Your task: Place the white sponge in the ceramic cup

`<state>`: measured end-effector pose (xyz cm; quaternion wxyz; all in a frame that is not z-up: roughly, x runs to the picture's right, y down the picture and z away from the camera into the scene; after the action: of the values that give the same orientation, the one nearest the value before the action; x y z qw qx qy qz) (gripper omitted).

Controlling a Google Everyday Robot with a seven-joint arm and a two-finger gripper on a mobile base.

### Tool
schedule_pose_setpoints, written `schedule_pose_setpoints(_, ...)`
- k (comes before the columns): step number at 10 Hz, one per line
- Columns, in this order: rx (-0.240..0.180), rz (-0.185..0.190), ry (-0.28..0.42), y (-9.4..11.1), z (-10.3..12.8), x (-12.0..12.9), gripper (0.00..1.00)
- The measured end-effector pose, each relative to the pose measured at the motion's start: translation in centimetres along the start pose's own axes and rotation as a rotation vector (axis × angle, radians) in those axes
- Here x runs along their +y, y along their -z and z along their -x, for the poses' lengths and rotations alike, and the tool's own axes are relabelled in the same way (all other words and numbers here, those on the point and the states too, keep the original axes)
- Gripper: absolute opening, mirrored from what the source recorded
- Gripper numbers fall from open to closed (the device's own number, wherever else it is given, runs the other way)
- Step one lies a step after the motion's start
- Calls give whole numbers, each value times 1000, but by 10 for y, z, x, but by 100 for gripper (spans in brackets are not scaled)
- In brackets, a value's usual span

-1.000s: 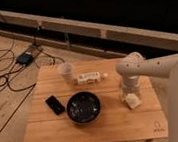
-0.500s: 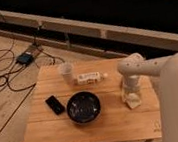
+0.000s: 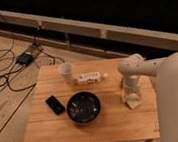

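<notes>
The white sponge [image 3: 133, 100], a small cream block, lies on the right part of the wooden table [image 3: 51, 132]. My gripper [image 3: 130, 92] hangs straight down from the white arm [image 3: 138, 69], right on top of the sponge and hiding its upper part. The ceramic cup [image 3: 67, 71], pale and tapered, stands upright near the table's far edge, well to the left of the gripper.
A white labelled box-like item [image 3: 89, 77] lies just right of the cup. A wide dark bowl [image 3: 84, 107] sits mid-table, with a black phone [image 3: 55, 104] to its left. Cables and a dark box [image 3: 25, 58] lie on the floor at the back left.
The gripper has come down onto the sponge. The sponge and the other objects have not moved.
</notes>
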<state>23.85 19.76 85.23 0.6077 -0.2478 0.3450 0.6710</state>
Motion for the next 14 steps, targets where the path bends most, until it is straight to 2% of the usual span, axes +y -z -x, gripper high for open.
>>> schedule_pose_setpoints(4,16,17,11,-1,1,7,6)
schedule_pose_setpoints(5,14,24,11,1,2,9,2)
schedule_pose_setpoints(11,-38,65,25,39,7,35,0)
schedule_pose_setpoints(14,-88,92,49,64,9,56,0)
